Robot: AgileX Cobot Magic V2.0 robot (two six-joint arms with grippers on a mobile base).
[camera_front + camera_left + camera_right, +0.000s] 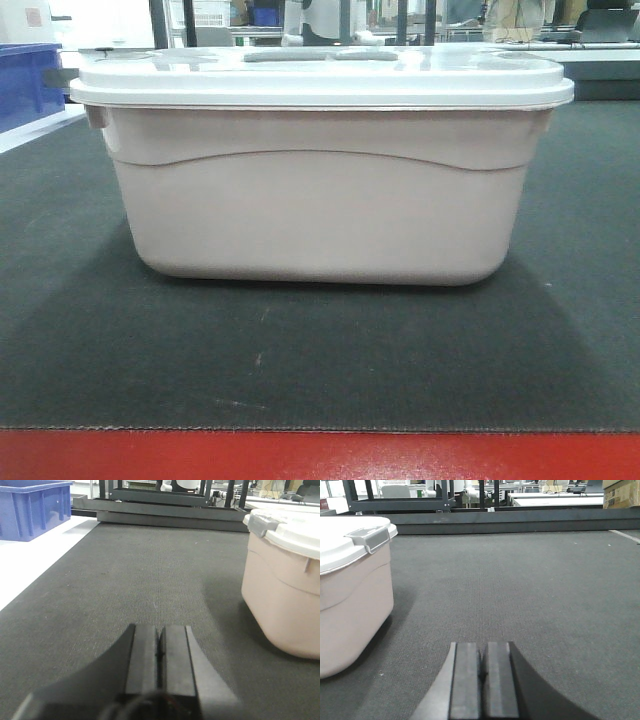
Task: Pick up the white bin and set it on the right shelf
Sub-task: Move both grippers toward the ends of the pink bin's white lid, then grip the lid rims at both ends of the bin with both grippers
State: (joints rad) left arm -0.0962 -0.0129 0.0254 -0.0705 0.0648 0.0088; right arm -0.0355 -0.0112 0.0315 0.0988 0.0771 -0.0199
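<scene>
While pressed together and holding nothing, the left jaws and the right jaws are hovering low over the dark tabletop, one on each side of the white bin, probably flanking it for a two-armed lift. Its lid is sitting shut, hiding any contents; a blue bin is standing well apart, its inside unseen.

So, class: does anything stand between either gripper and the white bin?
Nothing visible does. Only bare dark mat lies between the left gripper and the white bin, and likewise between the right gripper and it.
</scene>
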